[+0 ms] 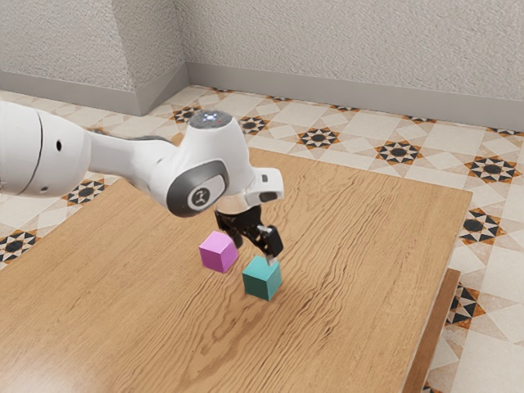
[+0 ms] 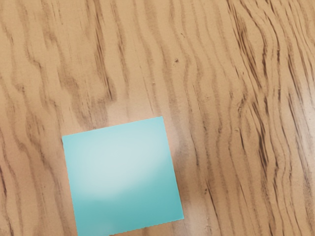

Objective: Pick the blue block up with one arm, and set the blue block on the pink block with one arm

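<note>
blue block (image 1: 262, 278) | on table (image 1: 368, 237) under released end effector (image 1: 255, 246) | exterior view: pink block (image 1: 218, 251) near

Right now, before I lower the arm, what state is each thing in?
Cube-shaped blue block: flat on the wooden table, not grasped, not lifted.
Cube-shaped pink block: on the table, nothing stacked on it.
Black two-finger gripper: open, empty, above the blue block.

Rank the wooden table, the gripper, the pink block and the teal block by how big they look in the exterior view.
1. wooden table, by far the largest.
2. gripper, somewhat bigger than either block.
3. pink block and teal block: they look alike, so I would not rank them.
</note>
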